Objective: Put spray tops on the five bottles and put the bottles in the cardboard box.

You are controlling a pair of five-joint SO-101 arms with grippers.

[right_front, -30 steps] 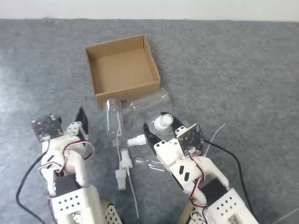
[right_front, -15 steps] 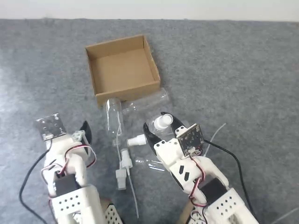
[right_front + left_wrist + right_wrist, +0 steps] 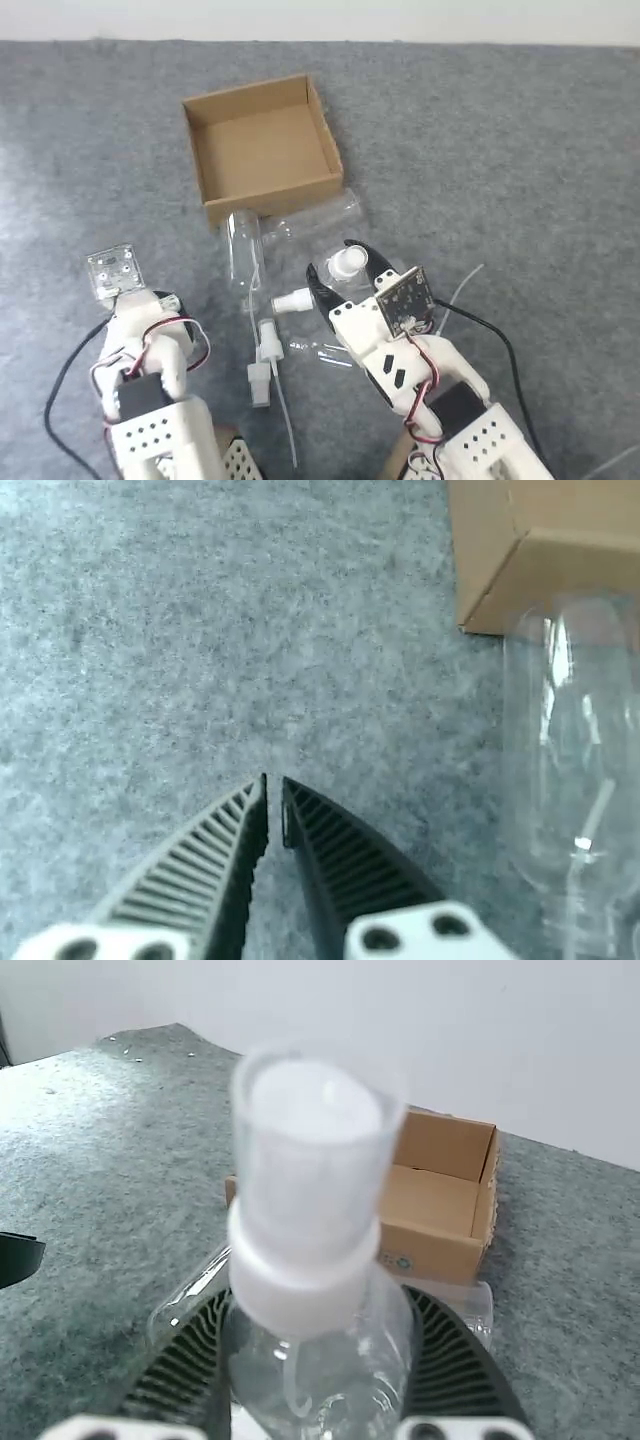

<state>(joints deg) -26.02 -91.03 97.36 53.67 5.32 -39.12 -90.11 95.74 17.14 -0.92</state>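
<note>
Nearest the arms' bases, the right gripper [image 3: 320, 1365] has its ribbed jaws clamped on the shoulders of a clear bottle [image 3: 305, 1260], held upright with a white collar and a clear cap on its neck. The grip sits high on smooth, rounded plastic, so the bottle could likely twist or slide out if the arm swings fast. The left gripper [image 3: 273, 798] hangs over the grey carpet [image 3: 500, 150] with its jaws almost together and nothing between them; it would need to open before it can take anything, or it may just push things around. Between the two arms lie loose spray tops [image 3: 268, 345] with thin tubes, easy to snag or sweep aside. Just beyond them, two capless bottles [image 3: 243, 250] lie on their sides, touching each other close to the box front; a nudge could roll them. Farthest off, the cardboard box [image 3: 280, 197] stands empty, light enough to shift if a bottle knocks its wall.
</note>
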